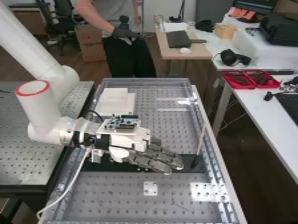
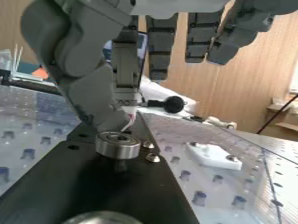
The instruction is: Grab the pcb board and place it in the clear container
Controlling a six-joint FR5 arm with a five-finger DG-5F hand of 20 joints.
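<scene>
Black plate (image 2: 80, 187) in front, what looks like the pcb (image 1: 123, 121) by a partly closed hand (image 1: 161, 154).
The pcb's long axis runs crosswise in the high view; its facing, lower edge and support are hard to make out. The hand's fingers are partly bent, above the clear container (image 1: 143, 80); the thumb's tip is close to a bearing (image 2: 118, 146), touching or not I cannot tell.

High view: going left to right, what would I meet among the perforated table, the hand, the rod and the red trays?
Perforated table → hand → thin rod → red trays
</scene>
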